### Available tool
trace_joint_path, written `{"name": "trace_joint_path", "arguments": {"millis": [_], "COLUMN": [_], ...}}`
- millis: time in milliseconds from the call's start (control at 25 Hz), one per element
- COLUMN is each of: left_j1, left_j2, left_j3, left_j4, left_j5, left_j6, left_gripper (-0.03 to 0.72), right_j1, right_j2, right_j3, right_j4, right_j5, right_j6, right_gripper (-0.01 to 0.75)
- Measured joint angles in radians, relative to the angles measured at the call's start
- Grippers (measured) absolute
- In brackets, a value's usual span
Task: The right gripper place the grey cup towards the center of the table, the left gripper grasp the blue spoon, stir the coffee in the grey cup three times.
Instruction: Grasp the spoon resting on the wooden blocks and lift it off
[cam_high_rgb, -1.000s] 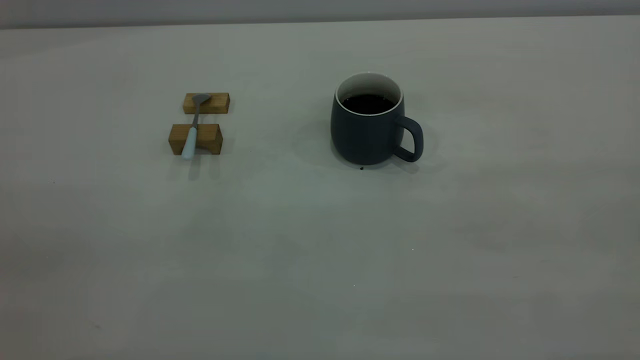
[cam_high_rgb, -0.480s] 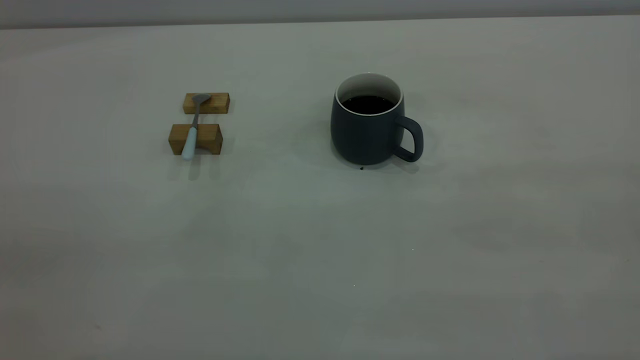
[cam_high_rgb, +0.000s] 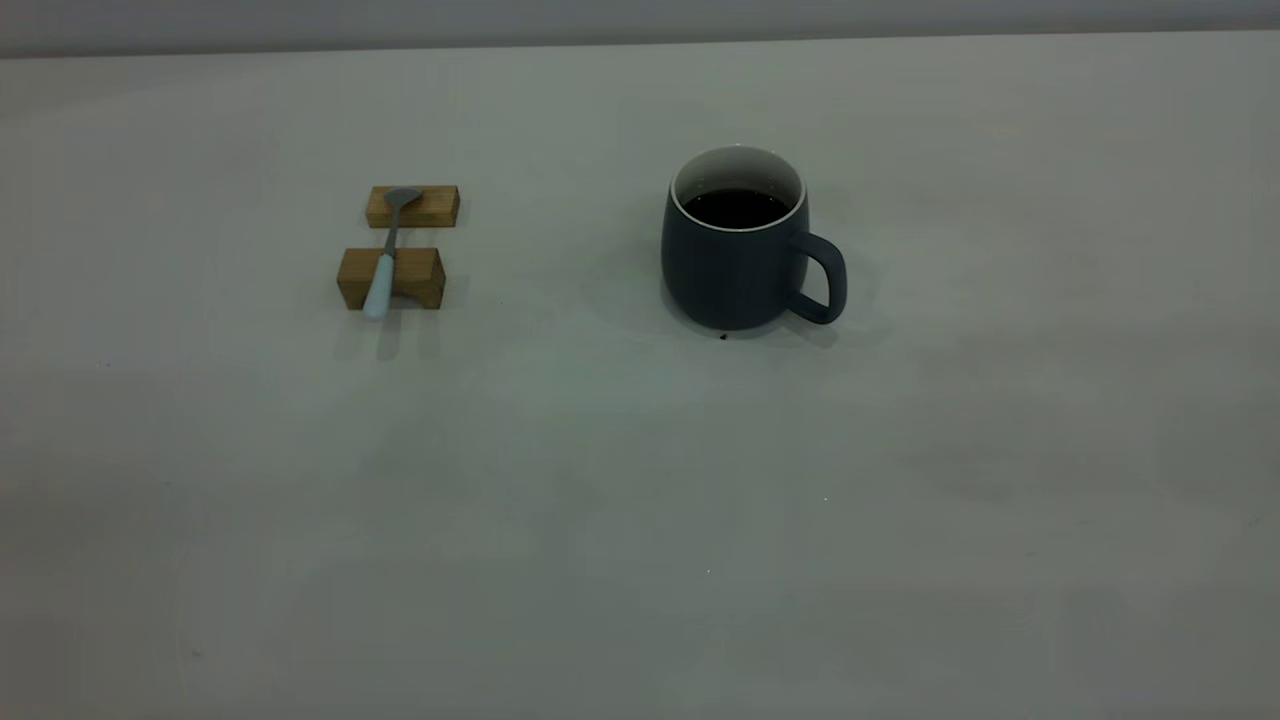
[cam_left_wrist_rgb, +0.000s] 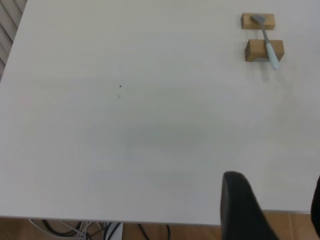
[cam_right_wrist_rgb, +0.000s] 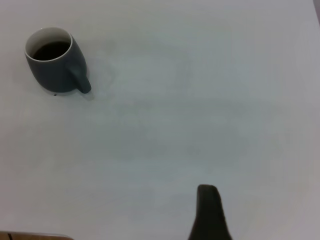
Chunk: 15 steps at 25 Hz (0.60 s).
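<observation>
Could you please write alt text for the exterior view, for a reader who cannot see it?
A grey cup of dark coffee stands upright on a pale table, handle to the view's right. To its left, apart, a blue spoon lies across two wooden blocks; no pincer shows.

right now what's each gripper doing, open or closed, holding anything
left gripper: open, holding nothing, far from the blue spoon.
right gripper: open, holding nothing, far from the grey cup.

no readable txt, no labels, brands, nos. or signs anywhere
</observation>
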<state>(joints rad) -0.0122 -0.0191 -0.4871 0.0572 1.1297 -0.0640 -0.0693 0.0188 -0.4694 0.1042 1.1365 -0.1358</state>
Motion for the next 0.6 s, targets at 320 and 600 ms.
{"name": "trace_joint_path", "arguments": {"millis": [320,600], "left_j1": [0.0,0.0], "left_j2": [0.023,0.414], "left_j3": [-0.003,-0.072], "left_j4": [0.063,0.127], "left_j5": [-0.008,-0.264], "left_j6": [0.001,-0.035], "left_gripper": [0.437,0.573], "right_j1": [0.0,0.0], "right_j2": [0.0,0.0], "right_j3": [0.0,0.0], "right_j4": [0.0,0.0], "right_j5": [0.0,0.0], "right_j6": [0.0,0.0], "right_gripper": [0.592,0.592]}}
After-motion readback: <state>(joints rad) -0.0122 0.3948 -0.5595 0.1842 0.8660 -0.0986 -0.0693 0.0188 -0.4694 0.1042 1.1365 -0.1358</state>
